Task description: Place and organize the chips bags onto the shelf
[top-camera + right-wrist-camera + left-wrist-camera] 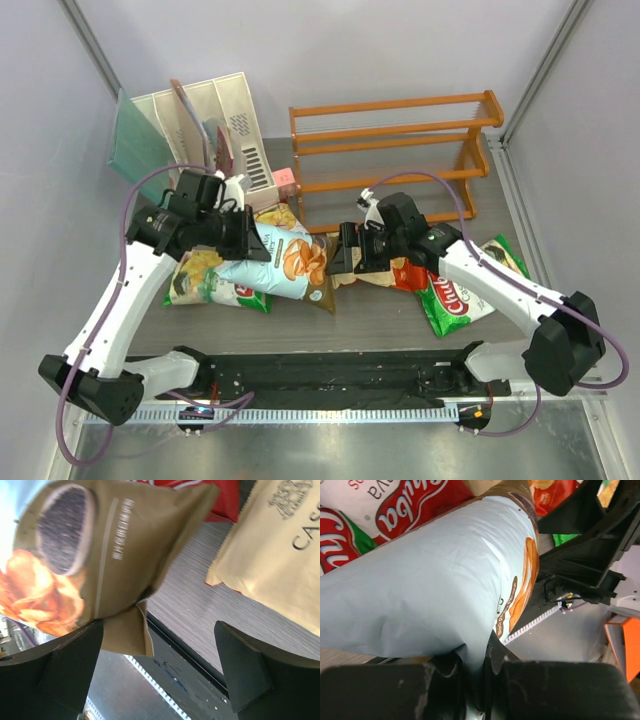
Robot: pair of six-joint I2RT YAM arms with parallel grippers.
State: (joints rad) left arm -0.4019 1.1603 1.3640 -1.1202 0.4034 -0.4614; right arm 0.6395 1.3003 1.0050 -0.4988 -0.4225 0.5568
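1. The left gripper [477,680] is clamped tight on the crimped end seam of a light-blue bag [435,585]. The seam is pinched between its two dark fingers.
2. The light-blue bag is held up in the air in front of the shelf [400,178], near the shelf's left end. It runs from the left gripper across toward the right gripper [160,675].
3. The far end of this bag is brown and printed with golden chips. It points at the right gripper.
4. The right gripper has its fingers spread wide and grips nothing. A brown corner of the light-blue bag sits between the fingers, close to one of them. Whether the corner touches that finger cannot be told.
5. A green-and-white bag [205,280] lies partly under the light-blue bag, in front of the shelf and beyond its left end. A red-and-white logo shows on it in the left wrist view.
6. A cream bag [280,555] with dark lettering lies flat just beside the right gripper, in front of the middle of the shelf.
7. A red bag [455,298] lies in front of the shelf's right half, partly under the right arm. A green bag [508,255] lies touching it, closer to the shelf's right end.
8. All the other bags are on the grey worktop [380,320], on the near side of the shelf.
9. The shelf is orange-brown wood with three slatted tiers. It stands at the back of the worktop.
10. A white file organizer [215,115] holding folders stands just left of the shelf.
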